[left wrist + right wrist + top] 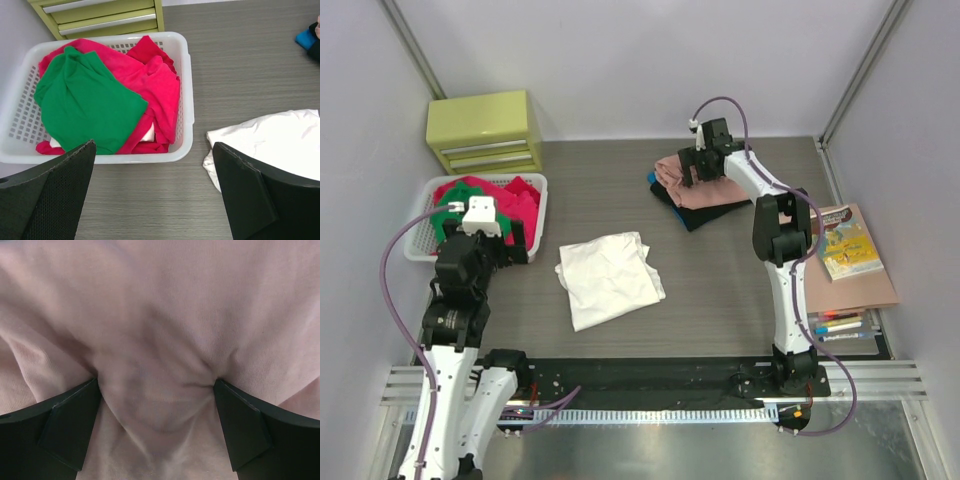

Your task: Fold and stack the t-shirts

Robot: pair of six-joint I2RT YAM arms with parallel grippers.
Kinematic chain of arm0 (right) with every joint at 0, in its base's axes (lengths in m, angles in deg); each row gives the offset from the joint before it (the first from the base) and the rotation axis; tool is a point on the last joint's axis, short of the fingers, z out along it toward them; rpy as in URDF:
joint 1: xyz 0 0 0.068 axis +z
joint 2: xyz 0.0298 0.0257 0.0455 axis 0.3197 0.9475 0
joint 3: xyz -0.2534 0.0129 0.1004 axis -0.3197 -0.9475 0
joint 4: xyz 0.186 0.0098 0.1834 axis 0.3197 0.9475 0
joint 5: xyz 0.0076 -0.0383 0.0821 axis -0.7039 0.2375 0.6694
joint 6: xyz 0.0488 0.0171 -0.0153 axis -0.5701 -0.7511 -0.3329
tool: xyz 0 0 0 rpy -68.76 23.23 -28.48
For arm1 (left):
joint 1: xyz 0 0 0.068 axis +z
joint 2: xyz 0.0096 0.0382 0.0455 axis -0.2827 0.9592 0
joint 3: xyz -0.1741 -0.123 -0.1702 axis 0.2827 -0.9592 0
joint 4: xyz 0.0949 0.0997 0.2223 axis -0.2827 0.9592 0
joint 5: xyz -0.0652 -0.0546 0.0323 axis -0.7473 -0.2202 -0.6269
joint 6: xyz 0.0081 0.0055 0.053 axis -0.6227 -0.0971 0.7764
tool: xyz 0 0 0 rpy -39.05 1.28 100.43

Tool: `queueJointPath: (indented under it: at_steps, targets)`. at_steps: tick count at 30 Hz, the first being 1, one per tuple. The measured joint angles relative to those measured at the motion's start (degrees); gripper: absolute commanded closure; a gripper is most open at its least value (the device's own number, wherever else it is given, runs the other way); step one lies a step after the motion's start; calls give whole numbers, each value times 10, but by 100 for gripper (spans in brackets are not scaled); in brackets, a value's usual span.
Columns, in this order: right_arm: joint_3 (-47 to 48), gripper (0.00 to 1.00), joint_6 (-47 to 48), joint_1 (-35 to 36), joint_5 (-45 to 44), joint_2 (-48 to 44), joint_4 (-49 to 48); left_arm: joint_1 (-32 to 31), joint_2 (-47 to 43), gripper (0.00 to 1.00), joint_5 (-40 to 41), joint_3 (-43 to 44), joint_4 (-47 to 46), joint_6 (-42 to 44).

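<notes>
The salmon-pink t-shirt (708, 192) tops a small pile near the far right corner of the surface, lying over a black t-shirt (692, 216). The right gripper (157, 390) presses into it, jaws spread wide, cloth puckered between them and nothing clamped. This looks like settling the stack. Next it should lift clear and go for the white t-shirt (610, 278), rumpled mid-surface. The left gripper (154, 145) hangs with jaws wide and empty over the basket (186, 90) at the left edge, which holds a green t-shirt (85, 100) and red t-shirts (155, 82). A book (848, 245) at the right edge obstructs nothing.
</notes>
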State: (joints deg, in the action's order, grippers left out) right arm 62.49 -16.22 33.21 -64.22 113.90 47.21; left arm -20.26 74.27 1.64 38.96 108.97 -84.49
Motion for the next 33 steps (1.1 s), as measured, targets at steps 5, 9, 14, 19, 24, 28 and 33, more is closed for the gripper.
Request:
queueJointPath:
  at_steps: [5, 9, 14, 19, 24, 28, 33]
  targets:
    - [-1, 0, -14, -13, -6, -3, -4, 8, -10, 0, -9, 0, 0, -2]
    - [-25, 0, -20, -31, -4, -16, -18, 10, -4, 0, -21, -2, 0, -3]
    - [-63, 0, -16, -86, 6, -39, -29, 10, -4, 0, -30, -4, 0, -7]
    - [-89, 0, -7, -133, 0, -52, -40, 11, -3, 0, -43, -12, 0, -12]
    - [-111, 0, -2, -138, 2, -65, -54, 13, -1, 0, -49, -13, 0, -12]
    - [-123, 0, 2, -134, 3, -72, -64, 14, 0, 0, -52, -14, 0, -12]
    - [-196, 0, 9, -129, 6, -125, -105, 17, -2, 0, -64, -27, 0, -12]
